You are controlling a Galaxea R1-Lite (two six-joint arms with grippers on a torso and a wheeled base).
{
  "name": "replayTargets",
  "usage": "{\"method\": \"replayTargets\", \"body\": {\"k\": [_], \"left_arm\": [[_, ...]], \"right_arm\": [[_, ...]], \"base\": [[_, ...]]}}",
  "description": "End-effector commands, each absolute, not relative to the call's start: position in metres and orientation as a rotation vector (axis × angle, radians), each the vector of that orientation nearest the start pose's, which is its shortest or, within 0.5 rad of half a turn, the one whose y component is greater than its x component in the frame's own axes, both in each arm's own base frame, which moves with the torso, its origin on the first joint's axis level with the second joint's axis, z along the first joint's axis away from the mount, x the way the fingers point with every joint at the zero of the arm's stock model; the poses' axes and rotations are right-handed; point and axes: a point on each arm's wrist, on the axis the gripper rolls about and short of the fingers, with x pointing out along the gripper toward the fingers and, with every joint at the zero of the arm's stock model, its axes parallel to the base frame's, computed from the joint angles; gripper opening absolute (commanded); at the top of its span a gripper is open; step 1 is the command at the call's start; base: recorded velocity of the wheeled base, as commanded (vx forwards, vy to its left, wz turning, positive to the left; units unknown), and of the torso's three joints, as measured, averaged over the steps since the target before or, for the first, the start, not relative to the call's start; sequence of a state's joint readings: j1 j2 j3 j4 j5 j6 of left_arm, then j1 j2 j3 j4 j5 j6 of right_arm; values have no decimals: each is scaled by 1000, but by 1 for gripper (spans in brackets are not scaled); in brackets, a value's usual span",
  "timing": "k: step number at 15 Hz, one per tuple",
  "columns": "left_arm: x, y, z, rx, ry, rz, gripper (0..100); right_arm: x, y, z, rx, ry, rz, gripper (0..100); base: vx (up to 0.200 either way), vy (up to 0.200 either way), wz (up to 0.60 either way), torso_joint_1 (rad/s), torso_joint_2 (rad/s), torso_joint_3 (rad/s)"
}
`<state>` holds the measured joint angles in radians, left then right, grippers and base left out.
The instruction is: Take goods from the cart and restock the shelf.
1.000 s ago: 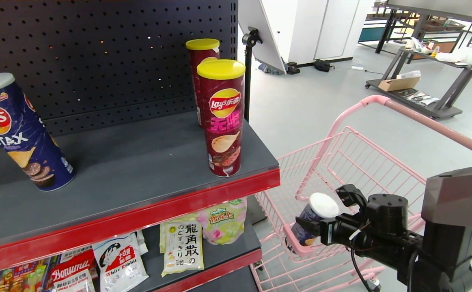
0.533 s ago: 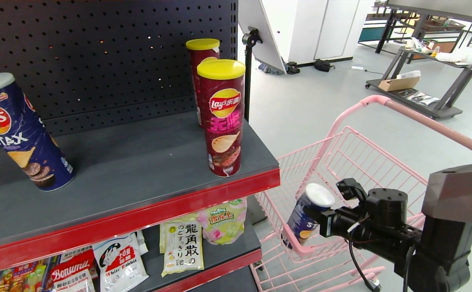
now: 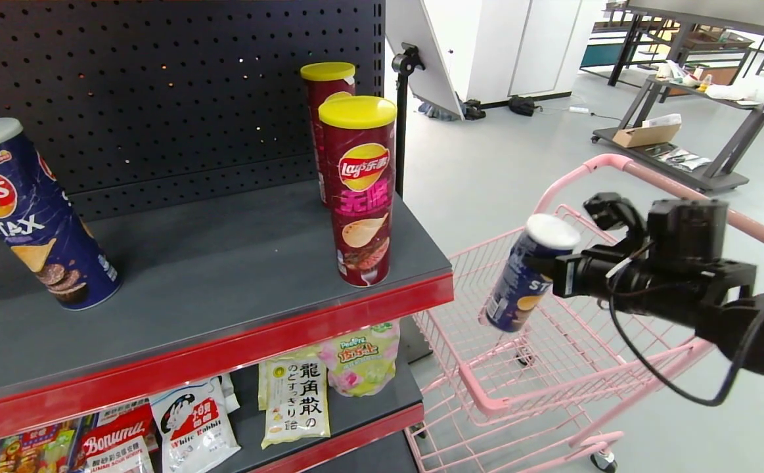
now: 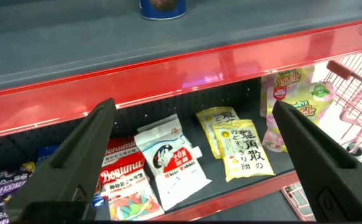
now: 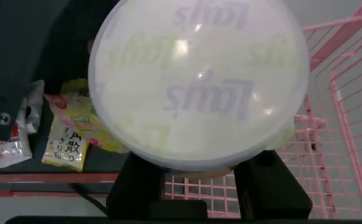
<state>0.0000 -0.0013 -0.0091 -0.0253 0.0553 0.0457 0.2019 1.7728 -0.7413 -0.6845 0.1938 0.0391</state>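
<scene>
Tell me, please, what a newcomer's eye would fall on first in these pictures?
Most striking is the blue chip can, tilted and clamped in the right end effector above the pink cart. Next come two red cans with yellow lids at the right end of the grey shelf, and a second blue can at its left end.

Canister (image 3: 529,276) above cart (image 3: 684,192), right of shelf (image 3: 211,263)
</scene>
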Motion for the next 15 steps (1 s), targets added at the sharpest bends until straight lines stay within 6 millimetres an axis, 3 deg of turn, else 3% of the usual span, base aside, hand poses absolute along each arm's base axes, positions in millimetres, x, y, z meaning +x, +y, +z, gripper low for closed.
{"method": "replayTargets", "body": {"k": [1, 2, 4, 6, 7, 10, 11, 15], "left_arm": [[-24, 1, 81, 45, -34, 56, 100], [-24, 1, 81, 47, -34, 56, 100], [-24, 1, 81, 50, -32, 53, 100], [-24, 1, 81, 50, -32, 53, 100], [-24, 1, 80, 56, -31, 38, 100], [-24, 0, 81, 80, -34, 3, 100], [-24, 0, 81, 89, -32, -2, 100], [-24, 0, 81, 91, -33, -12, 100]], "right_arm": [[233, 50, 259, 24, 114, 351, 0], [209, 42, 270, 21, 74, 277, 0], [152, 32, 269, 19, 64, 242, 0], [150, 32, 268, 19, 64, 240, 0], [69, 8, 255, -28, 158, 136, 0], [11, 1, 237, -34, 201, 96, 0], [0, 0, 232, -34, 197, 94, 0], [-7, -2, 215, -73, 217, 9, 0]], "base": [[0, 0, 0, 0, 0, 0], [0, 0, 0, 0, 0, 0], [0, 0, 0, 0, 0, 0], [0, 0, 0, 0, 0, 0], [0, 0, 0, 0, 0, 0], [0, 0, 0, 0, 0, 0], [0, 0, 0, 0, 0, 0], [0, 0, 0, 0, 0, 0]]}}
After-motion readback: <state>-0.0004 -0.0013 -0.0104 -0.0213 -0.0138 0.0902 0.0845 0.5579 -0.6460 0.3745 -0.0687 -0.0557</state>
